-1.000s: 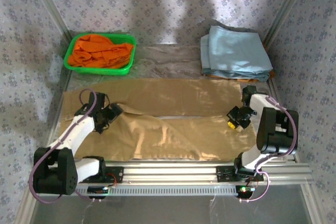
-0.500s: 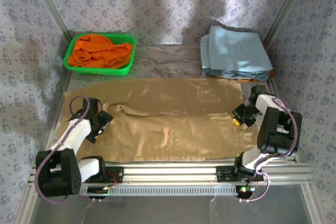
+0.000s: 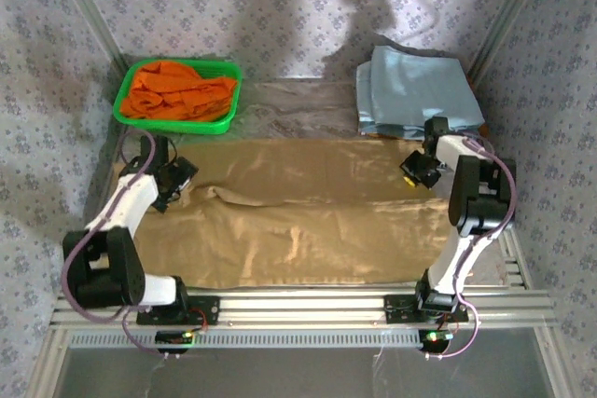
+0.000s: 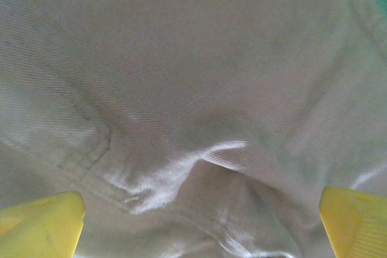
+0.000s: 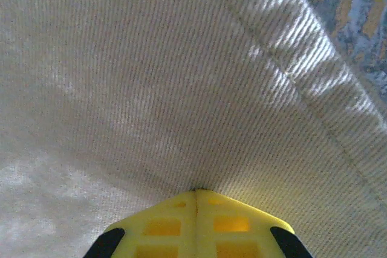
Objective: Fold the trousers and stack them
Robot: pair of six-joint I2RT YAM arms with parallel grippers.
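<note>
The tan trousers (image 3: 298, 221) lie spread across the table from left to right, unfolded, with a ridge of folds left of the middle. My left gripper (image 3: 175, 179) hovers over their far left end, open; in the left wrist view its yellow fingertips (image 4: 42, 225) stand wide apart above wrinkled cloth (image 4: 193, 77) with nothing between them. At the far right corner of the trousers my right gripper (image 3: 413, 171) rests shut on the cloth, holding none of it. In the right wrist view its jaws (image 5: 195, 194) meet with the tan weave (image 5: 151, 77) flat beneath them.
A green basket (image 3: 173, 125) holding an orange garment (image 3: 182, 89) stands at the back left, close to my left gripper. A stack of light blue garments (image 3: 415, 90) lies at the back right, just behind my right gripper. An aluminium rail (image 3: 308, 305) runs along the near edge.
My right gripper has moved away from me to the far right corner, carrying nothing. My left gripper has moved to the far left end, still open.
</note>
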